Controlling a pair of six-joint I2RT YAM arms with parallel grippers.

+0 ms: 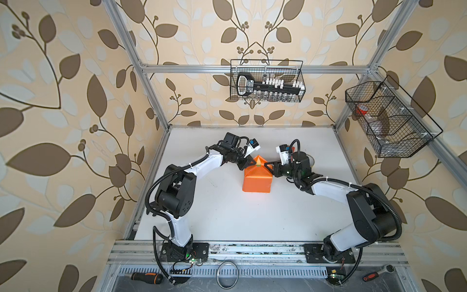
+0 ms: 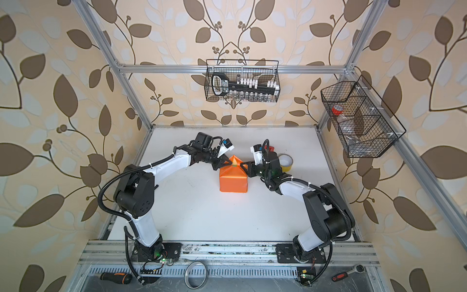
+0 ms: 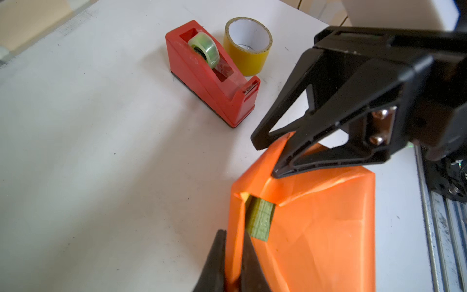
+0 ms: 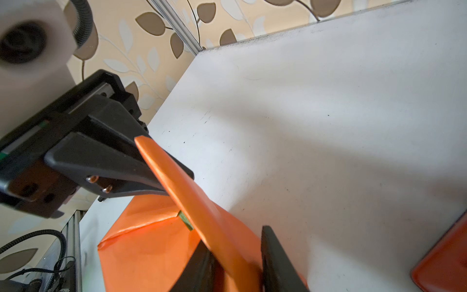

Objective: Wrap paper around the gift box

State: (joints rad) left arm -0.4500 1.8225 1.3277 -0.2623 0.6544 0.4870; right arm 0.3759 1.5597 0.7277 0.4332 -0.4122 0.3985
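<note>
Bright, soft light; faint shadows cross the bench (image 4: 328,126); the paper (image 3: 316,227) gleams. Top views bow outward; close wrist-view parts blur.

Left end effector (image 1: 249,163) is clamped on the paper (image 1: 255,182); right end effector (image 1: 267,165) is held part-open opposite, toward the tabletop's (image 1: 227,215) far edge.

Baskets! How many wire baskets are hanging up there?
2. One wire basket hangs on the back rail, with a socket set inside. The other wire basket hangs high on the right. None seems hidden.
</note>
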